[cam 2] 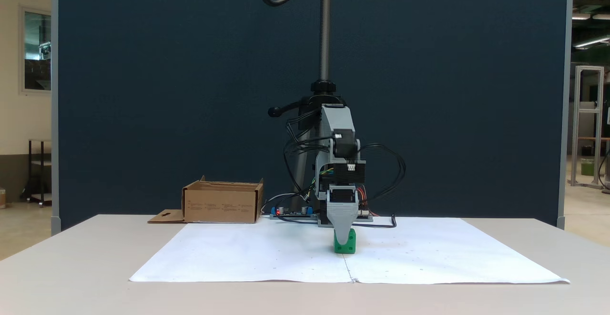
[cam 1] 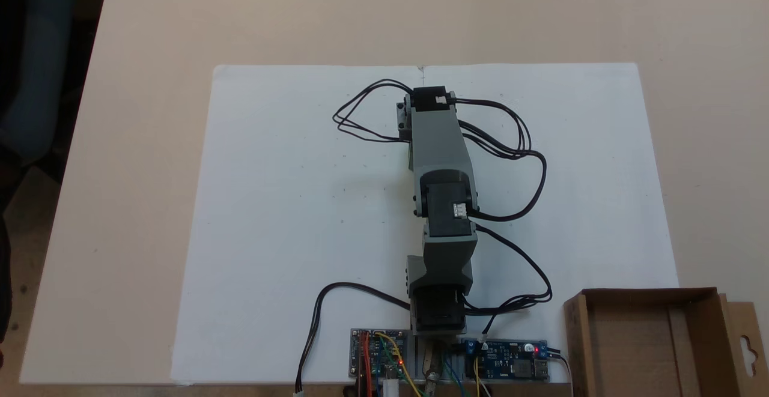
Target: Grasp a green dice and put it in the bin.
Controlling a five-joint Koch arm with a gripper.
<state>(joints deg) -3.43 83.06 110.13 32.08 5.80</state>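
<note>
Dice (cam 2: 345,244) under hand (cam 2: 342,239), mid-sheet, far from bin (cam 2: 221,204).

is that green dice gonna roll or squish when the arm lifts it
Probably neither. The green dice looks like a rigid plastic cube resting flat on the white paper, so rolling seems unlikely. It looks small beside the pincer, so likely light, though smooth faces might slip.

In the side-on fixed view the white paper sheet (cam 2: 267,258) lies bare to the left of the green dice (cam 2: 345,245), so the way toward the cardboard bin (cam 2: 221,203) at the far left is open over the tabletop (cam 2: 71,267). The hand (cam 2: 344,238) is down at the dice. Black cables (cam 1: 528,163) loop out beside the arm (cam 1: 441,205), and circuit boards (cam 1: 507,360) sit on either side of the arm's base.
</note>
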